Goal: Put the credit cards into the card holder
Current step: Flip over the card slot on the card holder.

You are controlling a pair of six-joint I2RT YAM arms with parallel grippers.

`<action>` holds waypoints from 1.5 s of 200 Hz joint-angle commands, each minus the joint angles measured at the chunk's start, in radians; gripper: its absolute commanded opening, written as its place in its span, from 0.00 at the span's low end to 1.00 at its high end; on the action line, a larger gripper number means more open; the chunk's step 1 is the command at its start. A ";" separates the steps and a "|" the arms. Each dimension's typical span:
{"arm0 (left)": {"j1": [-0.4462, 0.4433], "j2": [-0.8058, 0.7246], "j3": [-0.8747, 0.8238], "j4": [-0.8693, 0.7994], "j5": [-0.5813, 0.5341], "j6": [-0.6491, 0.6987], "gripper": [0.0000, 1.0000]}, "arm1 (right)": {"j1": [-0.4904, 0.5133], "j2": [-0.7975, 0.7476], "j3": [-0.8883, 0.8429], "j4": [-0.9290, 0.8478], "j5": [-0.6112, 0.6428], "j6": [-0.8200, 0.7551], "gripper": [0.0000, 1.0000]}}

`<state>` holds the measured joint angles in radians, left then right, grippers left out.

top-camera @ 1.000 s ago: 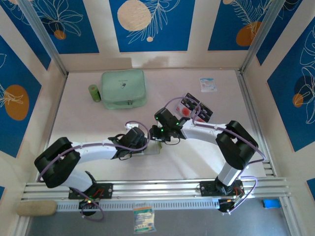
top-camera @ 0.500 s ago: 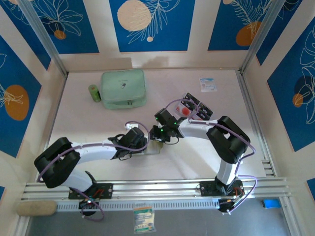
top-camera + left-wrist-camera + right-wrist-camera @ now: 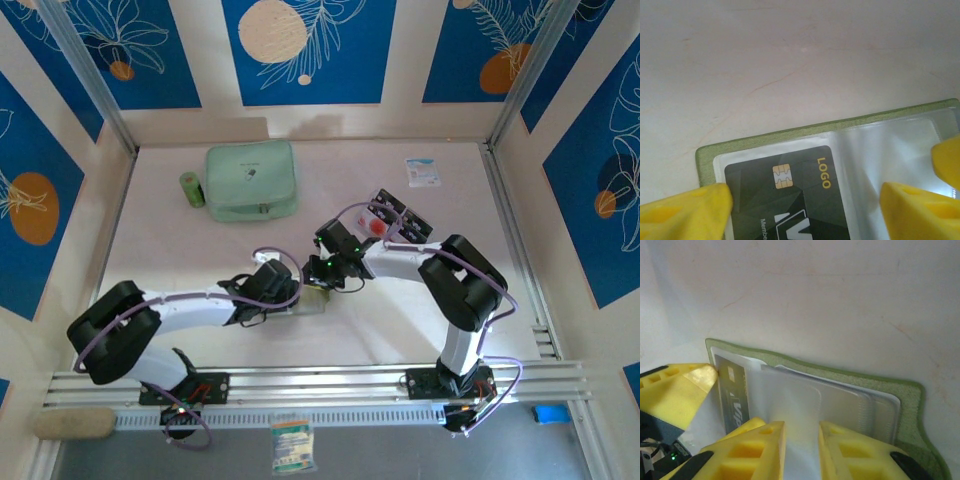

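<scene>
Left fingers (image 3: 685,207) wide above the card holder (image 3: 790,131) — right fingers (image 3: 752,445) slightly apart over its sleeve (image 3: 800,400)

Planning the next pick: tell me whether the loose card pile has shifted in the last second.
No. The card pile lies just as far below and left of the white-and-blue packet as before, at the same angle.

Bright, even light; wrist cams blurry up close.

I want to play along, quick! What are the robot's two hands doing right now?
Left gripper: open, over the card holder, holding nothing.
Right gripper: partly open, over the card holder's clear sleeve, holding nothing.
</scene>
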<state>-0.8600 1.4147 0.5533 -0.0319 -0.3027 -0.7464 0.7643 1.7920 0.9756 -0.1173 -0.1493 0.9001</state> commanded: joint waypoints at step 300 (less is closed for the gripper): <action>0.132 -0.470 -0.112 -0.149 0.061 0.015 0.98 | 0.127 0.207 0.195 0.170 -0.115 0.221 0.53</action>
<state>-0.7258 0.9161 0.4141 -0.2756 -0.2832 -0.7307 0.8806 1.9789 1.1725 0.0341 -0.2363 1.0943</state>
